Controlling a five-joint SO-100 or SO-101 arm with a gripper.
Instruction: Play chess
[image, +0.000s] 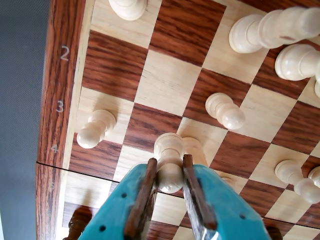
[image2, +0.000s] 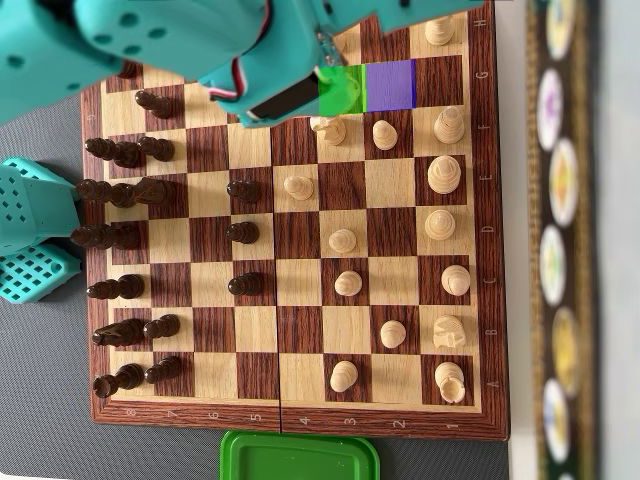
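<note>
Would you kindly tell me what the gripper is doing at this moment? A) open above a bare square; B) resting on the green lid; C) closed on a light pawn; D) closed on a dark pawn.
C: in the wrist view the gripper has both fingers pressed against the round head of a light pawn on the chessboard.

Brown-and-cream checkered chessboard (image2: 300, 330), teal gripper (image: 170, 192).
</note>
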